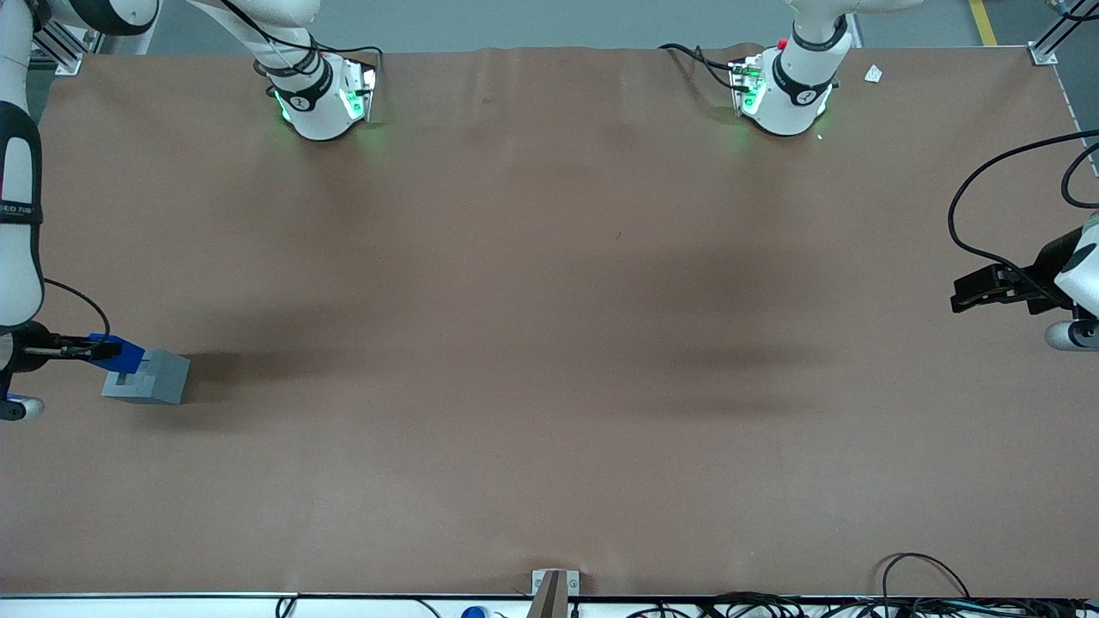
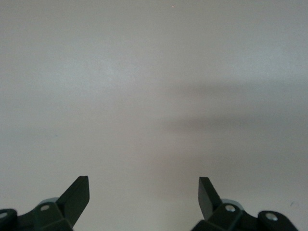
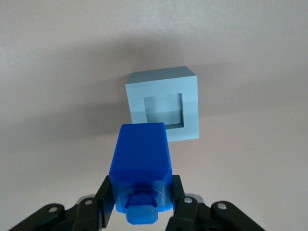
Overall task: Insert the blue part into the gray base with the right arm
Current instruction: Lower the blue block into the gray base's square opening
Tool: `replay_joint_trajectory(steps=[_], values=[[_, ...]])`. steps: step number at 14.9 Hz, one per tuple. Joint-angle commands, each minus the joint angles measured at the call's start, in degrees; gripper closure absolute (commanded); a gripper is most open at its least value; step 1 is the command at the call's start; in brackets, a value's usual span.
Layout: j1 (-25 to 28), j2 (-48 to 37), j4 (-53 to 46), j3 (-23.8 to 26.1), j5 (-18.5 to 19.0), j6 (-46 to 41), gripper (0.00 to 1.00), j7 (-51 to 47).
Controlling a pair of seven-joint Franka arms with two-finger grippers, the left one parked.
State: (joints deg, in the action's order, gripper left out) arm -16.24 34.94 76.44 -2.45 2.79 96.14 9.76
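The gray base (image 1: pixel 150 378) sits on the brown table at the working arm's end; in the right wrist view it (image 3: pixel 163 105) shows its square socket in the top face, with nothing in it. My right gripper (image 1: pixel 94 350) is shut on the blue part (image 1: pixel 118 352) and holds it above and beside the base, close to its edge. In the right wrist view the blue part (image 3: pixel 141 166) sits between the black fingers (image 3: pixel 103 202), and the gripper (image 3: pixel 140 199) is a little above the base with the part's end just short of the socket.
The brown table mat (image 1: pixel 549 343) stretches wide toward the parked arm's end. Both arm bases (image 1: pixel 322 99) stand at the table's edge farthest from the front camera. Cables (image 1: pixel 927 592) lie along the near edge.
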Motion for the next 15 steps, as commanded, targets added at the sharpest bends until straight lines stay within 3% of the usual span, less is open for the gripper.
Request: replay_joint_trajectory(steps=[1,15], values=[[-1.43,2.24,-3.05,0.87,0.98,-0.87,1.00,1.57],[-1.87,5.31,-4.02,0.86,1.51,0.72,1.00,1.66]])
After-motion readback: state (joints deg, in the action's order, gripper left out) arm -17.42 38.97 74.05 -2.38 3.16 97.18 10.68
